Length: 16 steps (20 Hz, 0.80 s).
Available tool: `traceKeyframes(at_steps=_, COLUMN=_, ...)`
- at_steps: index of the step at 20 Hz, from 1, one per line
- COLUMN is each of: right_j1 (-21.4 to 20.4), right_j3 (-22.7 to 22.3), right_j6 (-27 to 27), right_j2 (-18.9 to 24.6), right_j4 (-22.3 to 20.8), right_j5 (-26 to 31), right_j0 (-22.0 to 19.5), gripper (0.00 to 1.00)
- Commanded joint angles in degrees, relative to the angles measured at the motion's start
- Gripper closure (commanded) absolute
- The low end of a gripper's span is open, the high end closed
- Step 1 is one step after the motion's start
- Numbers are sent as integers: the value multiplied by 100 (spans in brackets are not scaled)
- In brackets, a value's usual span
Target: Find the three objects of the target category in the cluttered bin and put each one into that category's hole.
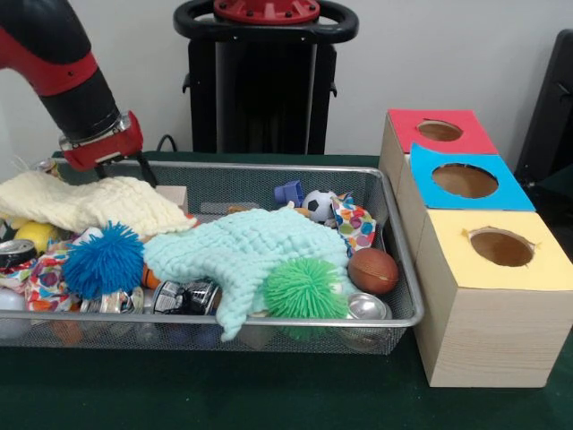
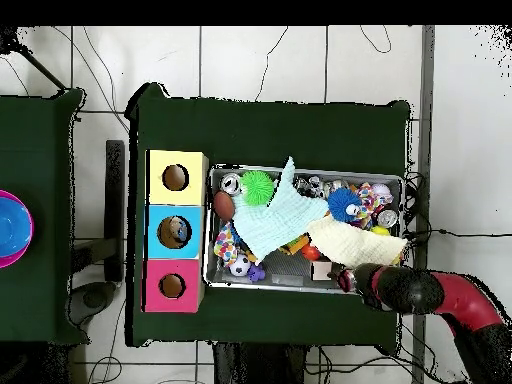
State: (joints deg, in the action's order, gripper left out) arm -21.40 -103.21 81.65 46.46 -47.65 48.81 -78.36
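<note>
The silver wire-mesh bin is full of clutter and also shows in the overhead view. The red-topped box's round hole is the farthest of three boxes to the bin's right in the front view, and it shows in the overhead view. My gripper hangs at the bin's far left corner, fingers down behind a pale yellow knit cloth. In the overhead view the gripper is at the bin's rim beside that cloth. I see nothing held.
A mint knit cloth covers the bin's middle. Around it lie a blue spiky ball, a green spiky ball, a brown ball, a small soccer ball, cans and a dotted cloth. Blue-topped and yellow-topped boxes stand nearer.
</note>
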Motion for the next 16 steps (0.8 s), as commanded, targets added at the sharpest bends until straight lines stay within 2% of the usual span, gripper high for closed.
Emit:
traceKeyframes(at_steps=1, right_j1=-338, right_j3=-153, right_j6=800, right_j2=-443, right_j4=-109, right_j5=-969, right_j0=269, gripper=0)
traceKeyframes(at_steps=4, right_j1=-340, right_j3=-109, right_j6=755, right_j2=-403, right_j4=40, right_j5=-949, right_j0=274, gripper=0)
traceKeyframes(at_steps=6, right_j1=-534, right_j3=-212, right_j6=820, right_j2=-389, right_j4=190, right_j5=-935, right_j0=320, gripper=0)
traceKeyframes(at_steps=12, right_j1=-2036, right_j3=-1043, right_j6=1084, right_j2=-157, right_j4=1216, right_j5=-547, right_j0=360, gripper=0)
traceKeyframes(at_steps=16, right_j1=-2669, right_j3=-1238, right_j6=1113, right_j2=-192, right_j4=1657, right_j5=-574, right_j0=515, gripper=0)
